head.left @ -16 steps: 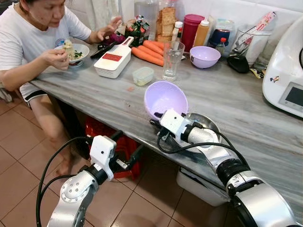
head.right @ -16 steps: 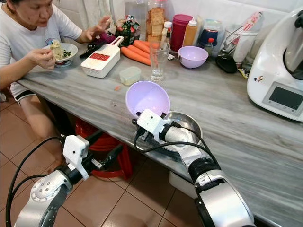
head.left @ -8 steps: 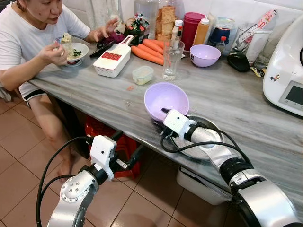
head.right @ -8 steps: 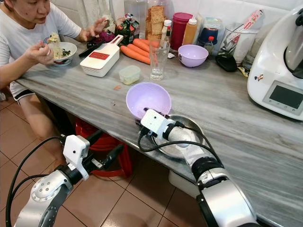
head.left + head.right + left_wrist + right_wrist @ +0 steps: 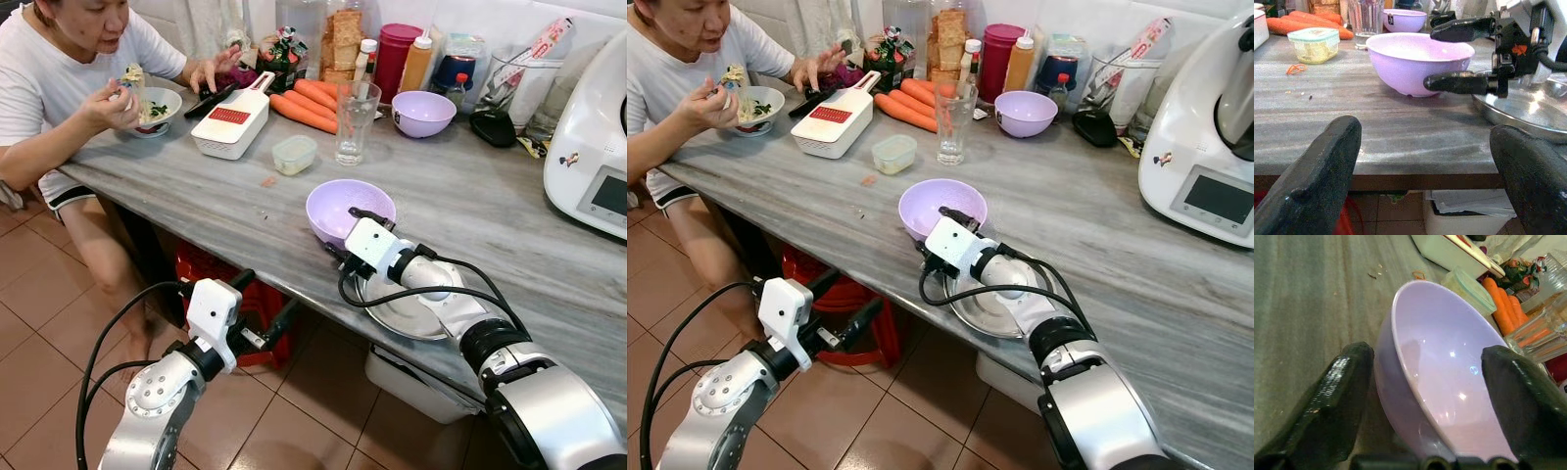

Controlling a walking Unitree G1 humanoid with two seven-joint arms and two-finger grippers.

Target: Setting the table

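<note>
The right gripper (image 5: pixel 355 235), jaws released, straddles the rim of the round lilac plastic bowl (image 5: pixel 338 208) resting upright on the grey marble table (image 5: pixel 196 186).

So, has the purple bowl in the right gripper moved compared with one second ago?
Yes. The purple bowl was held tilted beside the steel plate; now it sits upright on the table beside that plate, with the right gripper open around its rim.

bowl (image 5: pixel 348 210) on the counter (image 5: pixel 509 225), left of the metal plate (image 5: pixel 407 311).
</note>
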